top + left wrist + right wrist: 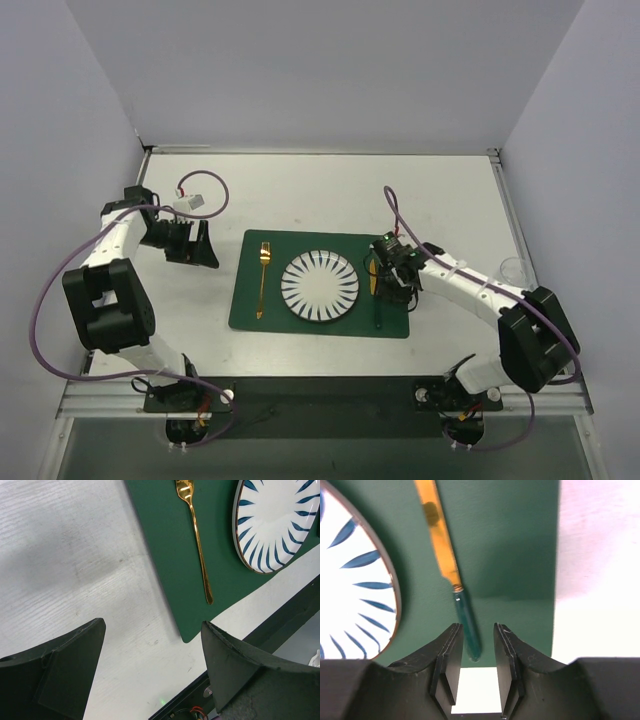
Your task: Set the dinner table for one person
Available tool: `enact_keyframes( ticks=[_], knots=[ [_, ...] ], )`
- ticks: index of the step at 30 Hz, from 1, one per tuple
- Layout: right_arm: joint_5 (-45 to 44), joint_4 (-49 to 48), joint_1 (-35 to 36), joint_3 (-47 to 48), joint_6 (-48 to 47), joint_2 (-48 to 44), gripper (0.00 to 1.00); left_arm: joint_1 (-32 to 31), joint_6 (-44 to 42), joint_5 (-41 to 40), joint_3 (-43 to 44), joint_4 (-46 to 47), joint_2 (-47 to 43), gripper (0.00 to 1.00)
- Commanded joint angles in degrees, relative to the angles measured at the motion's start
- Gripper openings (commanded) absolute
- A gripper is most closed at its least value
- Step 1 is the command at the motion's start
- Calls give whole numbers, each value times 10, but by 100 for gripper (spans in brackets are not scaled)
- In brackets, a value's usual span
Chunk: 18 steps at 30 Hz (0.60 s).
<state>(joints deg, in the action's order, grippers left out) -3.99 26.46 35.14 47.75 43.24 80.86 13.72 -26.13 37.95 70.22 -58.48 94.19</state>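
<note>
Green placemat (300, 240) is lying in the middle of the white desk (450, 200), marking out the one place being set. A white plate (320, 287) with blue rays is sitting at the centre of the mat. A gold fork (262, 280) is lying to the plate's left, prongs pointing away from the arms, as a diner would expect it.

To the plate's right a knife (447, 565) with a gold blade and a dark green handle is lying flat on the mat, slightly slanted. The right tool (479, 630) is hovering over the near end of that handle. Its jaws are standing a little apart with a narrow gap. The handle's tip is showing in the mouth of that gap, close to the left pad, and nothing is visibly clamped. I am judging this to be the knife step, with the tool either lining up on the handle or letting it lie.

The left tool (153, 624) is waiting wide open and gripping nothing, out of the way.

Beneath both tools the desk is spreading out. The left one is hanging over bare white surface just beside the mat's left edge. The right one is working over the mat near its right edge. A clear cup (513, 268) is standing at the desk's right edge, well apart from the mat, so the setting is looking unfinished.
</note>
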Motion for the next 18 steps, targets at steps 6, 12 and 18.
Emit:
enact_keyframes(
  ticks=[6, 12, 18],
  knots=[
    [-18, 37, -3, -12, 14, 47, 30, 4, -16, 10, 18, -8, -4, 88],
    [-8, 30, 10, -13, 18, 66, 30, 4, -15, 11, 14, -8, -4, 88],
    [-7, 28, 18, -7, 18, 76, 30, 4, -16, 9, 14, -8, -3, 88]
  ],
)
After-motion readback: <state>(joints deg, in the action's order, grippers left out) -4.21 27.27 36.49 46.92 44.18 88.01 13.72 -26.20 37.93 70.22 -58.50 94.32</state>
